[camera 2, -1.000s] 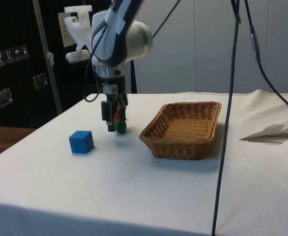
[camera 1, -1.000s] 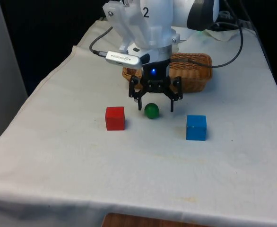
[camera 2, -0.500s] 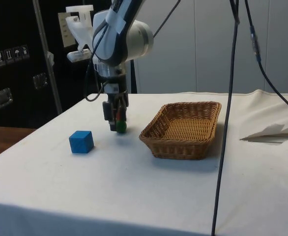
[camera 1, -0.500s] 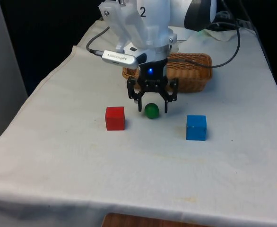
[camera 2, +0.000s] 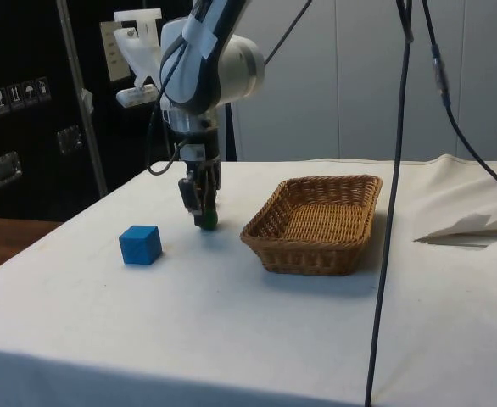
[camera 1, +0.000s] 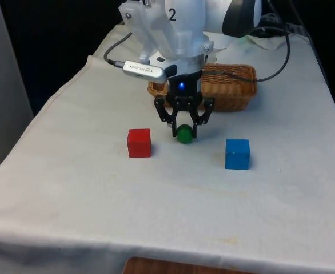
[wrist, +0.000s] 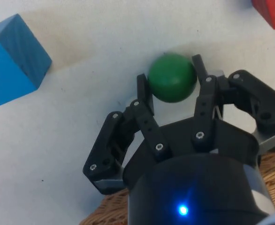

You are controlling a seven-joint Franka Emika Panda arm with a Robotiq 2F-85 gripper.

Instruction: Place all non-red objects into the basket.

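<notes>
I have the gripper (camera 1: 184, 133) down at the cloth in the middle of the table (camera 1: 99, 194), and its fingers (wrist: 144, 93) are closed on the green ball (camera 1: 184, 135), one on each side of it. In the wrist view the ball (wrist: 172, 78) sits squarely between the two fingertips, touching both, with the gripper (wrist: 170, 82) clamped around it. From the side the ball (camera 2: 209, 222) is mostly hidden behind the gripper (camera 2: 204, 219); I see a sliver of green at the fingertips, low against the cloth. I cannot tell whether the ball is resting on the cloth or lifted just clear of it.

The red cube (camera 1: 139, 142) lies near the ball, towards the front view's left, apart from the gripper. A corner of it shows in the wrist view (wrist: 271, 11). The blue cube (camera 1: 236, 153) sits on the other side, towards the front view's right and a little nearer the table's near edge; I see it from the side (camera 2: 140, 244) and from the wrist (wrist: 13, 58) too.

The basket (camera 1: 236, 97) stands beyond the gripper, towards the table's far end. From the side the basket (camera 2: 316, 246) looks empty inside.
</notes>
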